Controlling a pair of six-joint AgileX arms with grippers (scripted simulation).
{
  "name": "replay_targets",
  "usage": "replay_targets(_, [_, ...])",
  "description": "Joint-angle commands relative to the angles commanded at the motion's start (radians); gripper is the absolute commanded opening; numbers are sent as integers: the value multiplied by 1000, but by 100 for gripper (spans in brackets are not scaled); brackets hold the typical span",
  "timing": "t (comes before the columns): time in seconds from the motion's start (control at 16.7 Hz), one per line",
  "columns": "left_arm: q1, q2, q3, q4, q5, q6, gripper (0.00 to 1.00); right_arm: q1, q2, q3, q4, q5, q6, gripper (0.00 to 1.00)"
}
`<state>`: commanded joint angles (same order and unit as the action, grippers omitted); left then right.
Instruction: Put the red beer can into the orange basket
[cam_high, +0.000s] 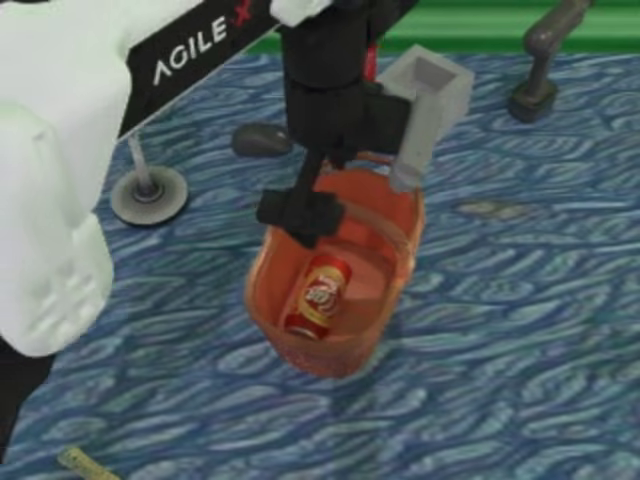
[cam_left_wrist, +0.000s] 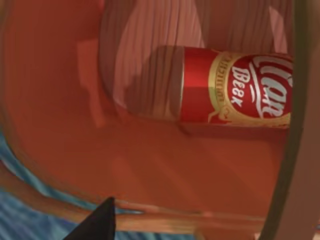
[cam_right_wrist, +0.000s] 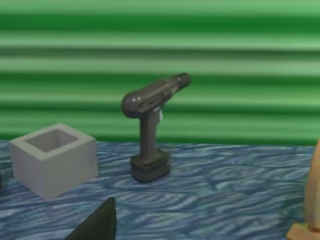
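The red beer can (cam_high: 318, 295) lies on its side on the floor of the orange basket (cam_high: 262, 290), in the middle of the table. In the left wrist view the can (cam_left_wrist: 235, 87) rests against the basket's inner wall (cam_left_wrist: 60, 100), with the brownish handle (cam_left_wrist: 295, 150) crossing in front. My left gripper (cam_high: 300, 215) hangs open over the basket's far end, above the can and apart from it, holding nothing. One dark fingertip (cam_left_wrist: 100, 222) shows. My right arm is out of the top view; its own fingertip (cam_right_wrist: 102, 220) shows over the blue cloth, nothing held.
A grey open box (cam_high: 430, 85) stands just behind the basket, and a drill (cam_high: 545, 60) stands at the back right. A dark rounded object (cam_high: 262, 140) and a round-based stand (cam_high: 148, 192) sit left of the basket. A yellow item (cam_high: 88, 465) lies at the front left.
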<state>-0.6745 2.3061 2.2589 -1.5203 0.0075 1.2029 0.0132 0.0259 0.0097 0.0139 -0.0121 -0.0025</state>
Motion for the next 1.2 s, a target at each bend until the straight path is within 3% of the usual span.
replay_targets(1.08, [-6, 5, -82, 83, -3, 15, 100, -3, -26, -10, -14, 12, 2, 100])
replay_targets(1.2, [-6, 5, -82, 83, -3, 15, 85, -3, -26, -10, -14, 12, 2, 100])
